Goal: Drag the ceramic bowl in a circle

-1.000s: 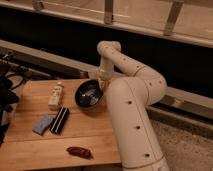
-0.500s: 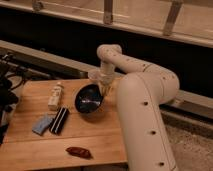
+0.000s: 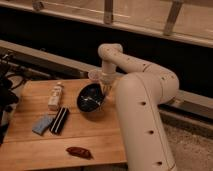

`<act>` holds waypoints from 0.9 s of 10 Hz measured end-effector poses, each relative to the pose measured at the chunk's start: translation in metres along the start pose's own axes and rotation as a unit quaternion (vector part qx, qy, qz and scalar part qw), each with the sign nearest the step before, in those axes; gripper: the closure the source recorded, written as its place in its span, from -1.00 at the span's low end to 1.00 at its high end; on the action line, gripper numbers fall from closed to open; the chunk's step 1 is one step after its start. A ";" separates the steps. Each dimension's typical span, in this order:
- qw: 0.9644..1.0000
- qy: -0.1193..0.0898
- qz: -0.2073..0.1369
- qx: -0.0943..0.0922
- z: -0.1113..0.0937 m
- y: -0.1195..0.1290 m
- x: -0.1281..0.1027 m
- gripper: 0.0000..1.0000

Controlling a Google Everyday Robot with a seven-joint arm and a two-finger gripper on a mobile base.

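Observation:
The ceramic bowl, dark and glossy with faint whitish streaks inside, sits on the wooden table near its back right part, tilted with its right rim raised. My gripper reaches down from the white arm and is shut on the bowl's right rim. A small pale cup stands just behind the bowl, next to the gripper.
A pale bottle lies left of the bowl. A blue sponge and a black bar lie at the front left. A dark red object lies near the front edge. The table's right edge runs under my arm.
The bowl has shifted slightly toward the front of the table with my gripper on its rim. The arm's elbow has swung outward to the right.

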 end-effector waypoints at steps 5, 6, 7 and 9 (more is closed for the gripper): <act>0.994 0.008 0.112 -0.006 0.000 -0.106 0.047 0.80; 0.990 0.010 0.141 -0.006 0.001 -0.128 0.057 0.80; 0.989 0.012 0.147 -0.004 0.002 -0.141 0.067 0.80; 0.992 0.013 0.129 0.000 0.003 -0.147 0.080 0.80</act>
